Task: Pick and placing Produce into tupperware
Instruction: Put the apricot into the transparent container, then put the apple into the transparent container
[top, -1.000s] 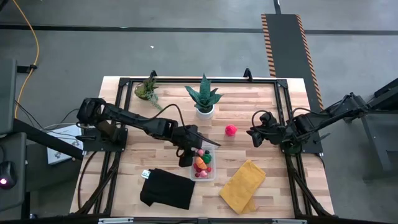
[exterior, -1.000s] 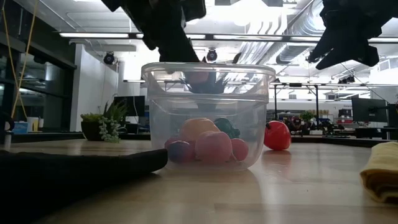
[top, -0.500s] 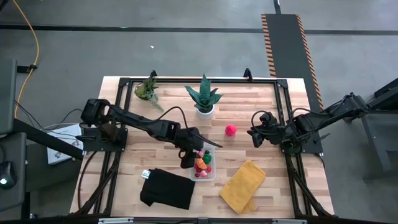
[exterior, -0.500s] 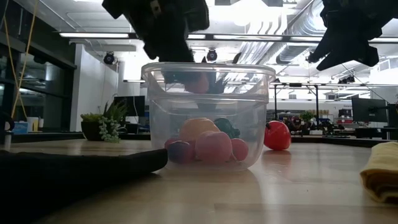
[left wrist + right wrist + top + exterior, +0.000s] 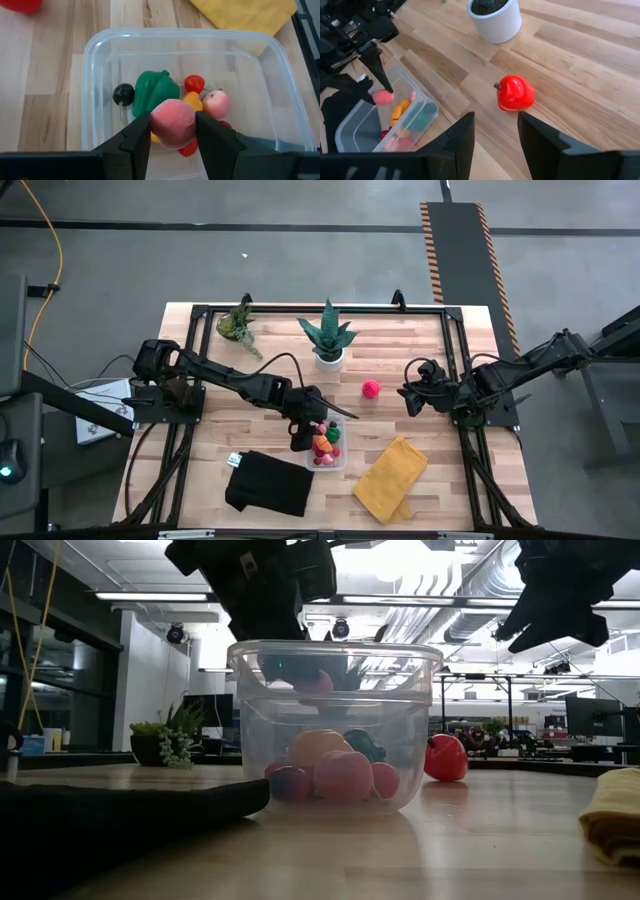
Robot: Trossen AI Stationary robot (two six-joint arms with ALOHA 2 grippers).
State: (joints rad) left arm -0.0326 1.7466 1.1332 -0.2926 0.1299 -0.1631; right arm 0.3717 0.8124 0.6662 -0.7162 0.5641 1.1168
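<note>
Left pincer (image 5: pixel 172 131) gripping pink produce piece (image 5: pixel 172 123) over tupperware (image 5: pixel 95 65) | right pincer (image 5: pixel 495 131) hanging parted, holding nothing, near red produce (image 5: pixel 515 92) lying on counter (image 5: pixel 580 65)

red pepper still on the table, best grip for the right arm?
Take the red pepper across its round body from above, fingers straddling the stem. It sits alone on bare wood, clear of the plant pot, and the right gripper seems open.
</note>
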